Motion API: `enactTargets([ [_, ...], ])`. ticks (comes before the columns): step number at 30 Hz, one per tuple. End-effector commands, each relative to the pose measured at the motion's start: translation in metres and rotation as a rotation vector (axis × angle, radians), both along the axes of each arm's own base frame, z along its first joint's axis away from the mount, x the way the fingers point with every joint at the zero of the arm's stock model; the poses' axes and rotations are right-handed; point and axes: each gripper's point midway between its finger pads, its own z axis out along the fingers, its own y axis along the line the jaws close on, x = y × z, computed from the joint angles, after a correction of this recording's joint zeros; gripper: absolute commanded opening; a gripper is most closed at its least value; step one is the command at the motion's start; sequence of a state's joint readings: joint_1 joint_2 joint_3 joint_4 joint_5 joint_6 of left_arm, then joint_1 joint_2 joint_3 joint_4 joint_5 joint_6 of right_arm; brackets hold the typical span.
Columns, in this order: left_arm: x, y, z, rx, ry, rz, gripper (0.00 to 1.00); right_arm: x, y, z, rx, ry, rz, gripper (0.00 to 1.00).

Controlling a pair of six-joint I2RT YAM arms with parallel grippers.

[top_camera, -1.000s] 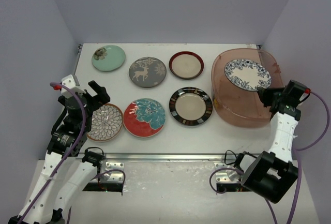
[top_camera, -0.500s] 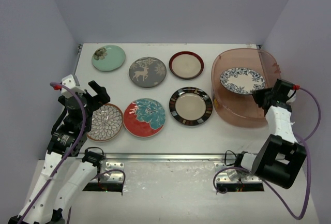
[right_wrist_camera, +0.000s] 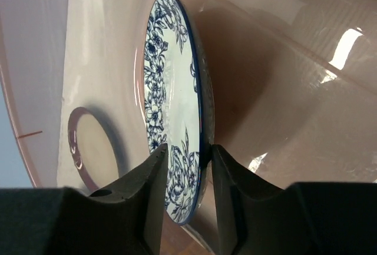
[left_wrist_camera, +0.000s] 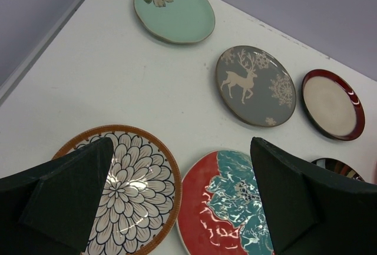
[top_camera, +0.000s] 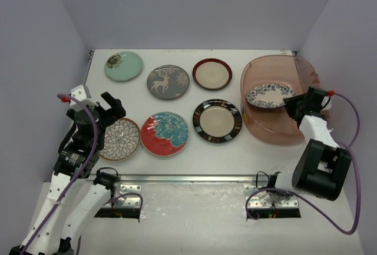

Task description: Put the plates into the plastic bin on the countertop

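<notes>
A blue-white patterned plate (top_camera: 270, 95) (right_wrist_camera: 171, 108) leans inside the pinkish plastic bin (top_camera: 265, 132) (right_wrist_camera: 283, 60). My right gripper (top_camera: 293, 106) (right_wrist_camera: 188, 149) is open and straddles the plate's near rim, with a gap showing on the plate's face side. On the white countertop (top_camera: 135, 99) lie the mint green (top_camera: 123, 65), deer (top_camera: 168, 82), maroon-rimmed (top_camera: 212, 73), black-rimmed (top_camera: 217, 121), red-teal (top_camera: 164, 133) and brown-white petal (top_camera: 119, 139) plates. My left gripper (top_camera: 106, 113) (left_wrist_camera: 181, 143) hangs wide open and empty above the petal plate (left_wrist_camera: 126, 187) and the red-teal plate (left_wrist_camera: 227, 208).
The bin stands at the table's right side, close to the right wall. Grey walls enclose the left, back and right. A metal strip (top_camera: 188, 178) runs along the front edge.
The right gripper has lowered the blue-white plate down into the bin, and its jaws have parted from the rim. The left arm has not moved.
</notes>
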State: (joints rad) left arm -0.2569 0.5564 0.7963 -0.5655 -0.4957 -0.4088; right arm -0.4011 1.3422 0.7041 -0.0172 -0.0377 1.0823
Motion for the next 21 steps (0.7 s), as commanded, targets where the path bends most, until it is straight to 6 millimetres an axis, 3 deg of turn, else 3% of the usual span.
enactTargets([
  [1, 0.005, -0.006, 0.008, -0.007, -0.023, -0.026, 1.0, 0.025, 0.001, 0.068, -0.115, -0.108, 0.087, 0.66],
  [4, 0.007, -0.008, 0.007, -0.01, -0.006, -0.03, 1.0, 0.013, 0.004, 0.078, -0.125, -0.021, 0.103, 0.98],
  [7, 0.011, -0.01, 0.002, -0.007, 0.034, -0.031, 1.0, 0.005, 0.011, 0.084, -0.119, -0.009, 0.131, 0.99],
  [10, 0.018, -0.021, -0.006, -0.027, 0.097, -0.071, 1.0, 0.001, 0.028, 0.103, -0.137, -0.058, 0.202, 0.99],
  [14, 0.031, -0.044, -0.016, -0.087, 0.185, -0.141, 1.0, 0.01, 0.068, 0.15, -0.233, -0.146, 0.396, 0.99],
  [19, 0.051, -0.068, -0.025, -0.216, 0.217, -0.167, 1.0, 0.015, 0.148, 0.218, -0.383, -0.215, 0.687, 0.99],
  [21, 0.058, -0.076, -0.024, -0.276, 0.203, -0.17, 1.0, 0.013, 0.18, 0.225, -0.451, -0.224, 0.796, 0.99],
])
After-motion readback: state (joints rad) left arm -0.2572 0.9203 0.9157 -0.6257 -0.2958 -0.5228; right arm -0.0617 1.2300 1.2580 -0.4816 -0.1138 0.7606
